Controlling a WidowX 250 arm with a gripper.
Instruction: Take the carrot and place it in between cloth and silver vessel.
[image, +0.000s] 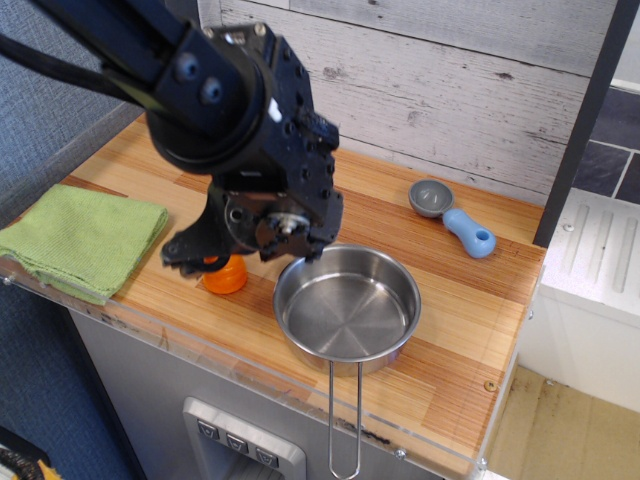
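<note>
On my screen the carrot (226, 276) shows bright orange against the desk (470, 290), whose wood runs in warm stripes of honey and reddish brown. The cloth (80, 235) is a plain lime green with a fine weave. The silver vessel (345, 320) is shiny bare steel, the end effector (200, 258) matte black, and the scoop (452, 217) has a grey bowl on a light blue handle, with whitewashed, grey-streaked planks (430, 70) behind.

wooden counter (470, 300) holds green cloth (80, 240), orange carrot (226, 277), silver vessel (347, 310) and a blue-handled scoop (452, 215).
</note>
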